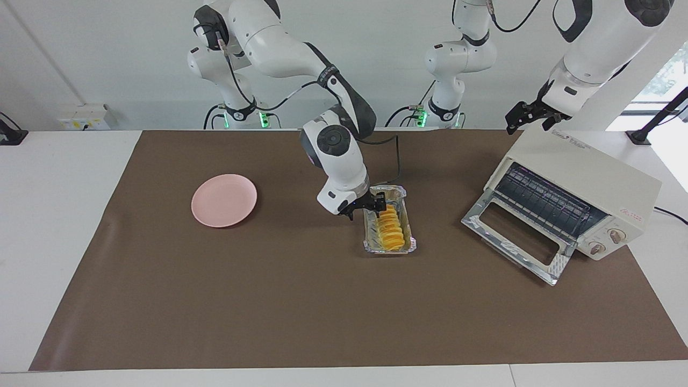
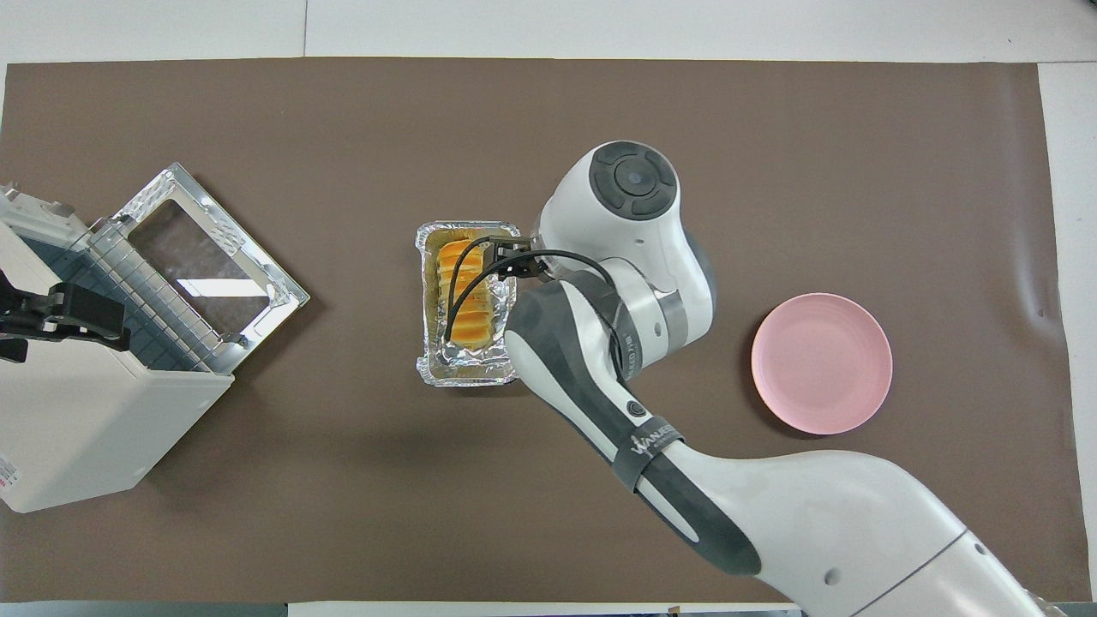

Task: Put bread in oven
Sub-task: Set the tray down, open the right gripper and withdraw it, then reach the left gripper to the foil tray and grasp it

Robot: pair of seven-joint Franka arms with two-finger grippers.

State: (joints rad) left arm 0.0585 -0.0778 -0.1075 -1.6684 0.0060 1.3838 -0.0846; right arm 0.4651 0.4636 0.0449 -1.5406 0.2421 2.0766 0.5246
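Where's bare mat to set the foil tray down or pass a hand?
Free: the whole strip farthest from the robots. Crowded: around the tray, with the bread in it and the right gripper over its rim, and before the oven with its dropped door.

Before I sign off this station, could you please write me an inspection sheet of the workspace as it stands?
Surface: brown mat on a white table.
Job's things: bread lies in the foil tray; oven at the left arm's end, door down.
Clutter: pink plate at the right arm's end.
Grippers: right gripper open at the tray's rim, holding nothing; left gripper open over the oven, waiting.
Cables: black cable loops from the right wrist over the tray.
Surroundings: white wall, a window.
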